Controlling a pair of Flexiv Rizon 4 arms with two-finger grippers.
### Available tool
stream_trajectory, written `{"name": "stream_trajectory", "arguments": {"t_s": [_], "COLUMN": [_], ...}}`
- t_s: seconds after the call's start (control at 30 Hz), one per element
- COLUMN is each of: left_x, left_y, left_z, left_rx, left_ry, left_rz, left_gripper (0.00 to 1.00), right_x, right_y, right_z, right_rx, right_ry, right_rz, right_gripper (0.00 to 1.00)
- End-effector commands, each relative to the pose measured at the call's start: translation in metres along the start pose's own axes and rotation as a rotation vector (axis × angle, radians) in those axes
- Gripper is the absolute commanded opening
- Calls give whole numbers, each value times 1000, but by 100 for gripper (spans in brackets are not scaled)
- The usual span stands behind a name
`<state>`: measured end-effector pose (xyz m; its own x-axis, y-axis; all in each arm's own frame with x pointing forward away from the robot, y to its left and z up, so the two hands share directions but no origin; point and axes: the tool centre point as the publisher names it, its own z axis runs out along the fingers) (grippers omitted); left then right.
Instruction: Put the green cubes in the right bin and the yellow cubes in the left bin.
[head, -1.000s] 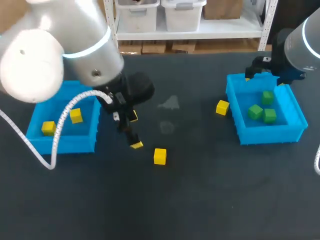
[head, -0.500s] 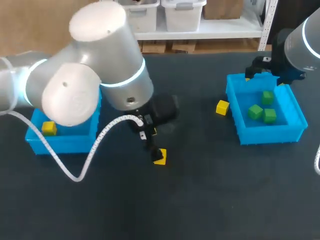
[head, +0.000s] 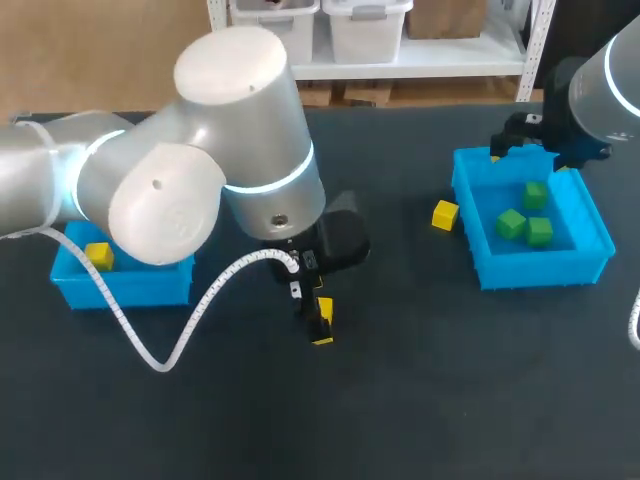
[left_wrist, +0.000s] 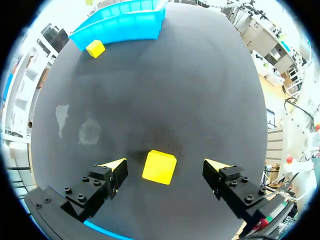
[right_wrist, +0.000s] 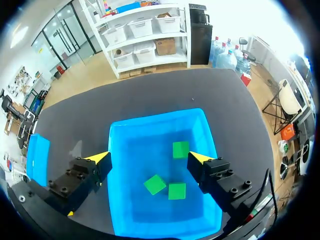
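The left arm (head: 200, 190) reaches out over the middle of the surface (head: 420, 400), well apart from the right bin (head: 545, 268). Its left jaws stand wide on either side of a target yellow cube (left_wrist: 159, 167) without touching it, so the cube is framed but not gripped. The right arm (head: 605, 90) hangs above the right bin, its right jaws spread wide and holding nothing.

The green half looks finished. The right bin holds three green cubes (head: 511, 223), and no green shows outside it. The yellow half looks partly done. The left bin (head: 150, 285), across the surface from the right bin, shows one stored yellow cube (head: 98, 256). Two yellows are left to move: the target cube and a stray yellow cube (head: 445, 214) just beside the right bin's outer wall.

The left arm covers much of the left bin, so I cannot tell whether more yellows lie inside it. In the head view the target cube is mostly hidden behind the left jaws.
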<state>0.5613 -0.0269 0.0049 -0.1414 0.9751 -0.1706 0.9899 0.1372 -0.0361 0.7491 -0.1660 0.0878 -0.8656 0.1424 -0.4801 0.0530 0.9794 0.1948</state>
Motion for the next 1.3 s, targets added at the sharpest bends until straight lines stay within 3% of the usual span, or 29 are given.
{"name": "stream_trajectory", "arguments": {"t_s": [0.03,0.1,0.13,0.17,0.2,0.37,0.7,1.0,1.17,1.3], "left_x": [-3,-3,-4,-5,-5,-1,0,16,46,82], "left_y": [3,6,7,9,10,17,44,90,126,152], "left_z": [11,15,16,18,19,24,-5,-77,-117,-137], "left_rx": [-8,-16,-29,-40,-51,-131,-184,-236,-294,-356], "left_ry": [6,10,9,4,6,-9,-99,-284,-362,-387], "left_rz": [-4,-9,-16,-13,-4,65,-27,-267,-445,-564], "left_gripper": [100,100,91,28,0,0,0,0,0,0], "right_x": [1,1,1,1,1,1,1,1,1,1], "right_y": [0,0,0,0,0,0,0,0,0,0], "right_z": [0,0,0,0,0,0,0,0,0,0], "right_rx": [2,2,2,2,2,2,2,2,2,2], "right_ry": [-6,-6,-6,-6,-6,-6,-6,-6,-6,-6], "right_rz": [1,1,1,1,1,1,1,1,1,1], "right_gripper": [100,100,100,100,100,100,100,100,100,100]}}
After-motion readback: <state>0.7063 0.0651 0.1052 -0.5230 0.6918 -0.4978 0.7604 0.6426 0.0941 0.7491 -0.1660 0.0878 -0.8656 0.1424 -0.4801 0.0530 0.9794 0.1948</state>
